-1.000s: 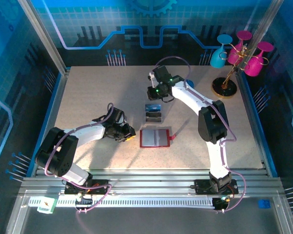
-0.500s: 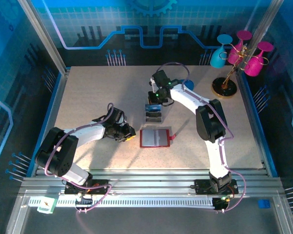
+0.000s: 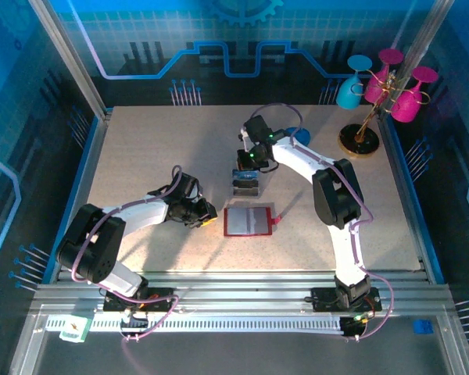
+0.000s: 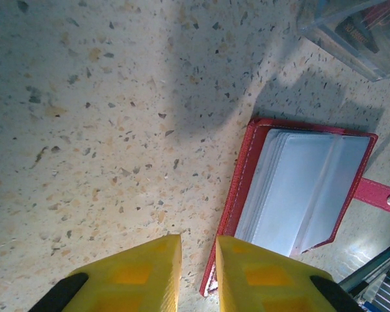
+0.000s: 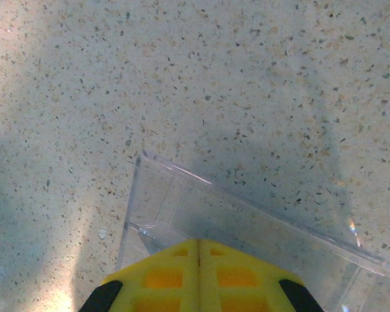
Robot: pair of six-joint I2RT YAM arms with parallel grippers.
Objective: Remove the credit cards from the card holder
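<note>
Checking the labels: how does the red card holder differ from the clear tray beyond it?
The card holder is red; the clear tray is see-through. The holder lies open and flat; the tray stands up with walls. The holder's pockets look empty; a dark card shows in the tray. Both rest on the table.

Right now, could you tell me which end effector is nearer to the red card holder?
Left. The left end effector sits just beside the card holder; the right end effector is farther back on the table, over the clear tray.
</note>
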